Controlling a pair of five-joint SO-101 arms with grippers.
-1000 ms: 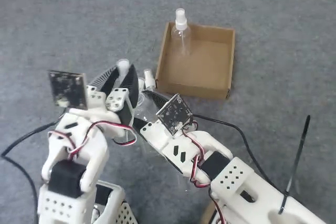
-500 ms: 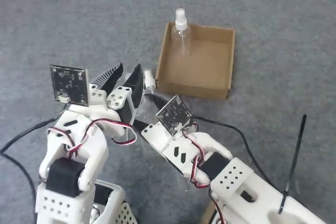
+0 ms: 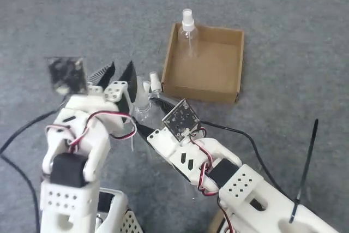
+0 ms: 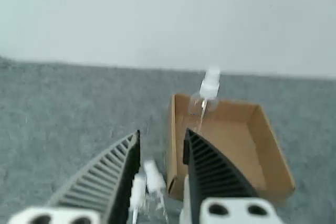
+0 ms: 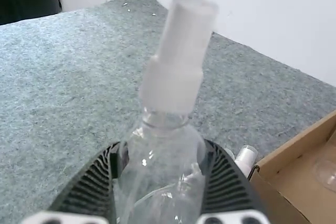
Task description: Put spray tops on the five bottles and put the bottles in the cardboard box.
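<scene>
Two grippers meet near the table's middle. The left gripper (image 3: 121, 67) hangs released, jaws spread, just left of the clear bottle (image 5: 167, 145). That bottle stands upright with a white spray top (image 5: 181, 51) on its neck, clenched around the body by the right gripper (image 5: 163, 163). A loose white spray top (image 3: 155, 82) lies just beside the left wall of the cardboard box (image 3: 202, 92), which sits toward the table's far edge. A capped spray bottle (image 3: 188, 34) stands in the box's far left corner.

The high camera looks steeply down on the table (image 3: 289, 47), both wrist cameras look low and near, all sharing the cardboard box (image 3: 214, 73).
</scene>
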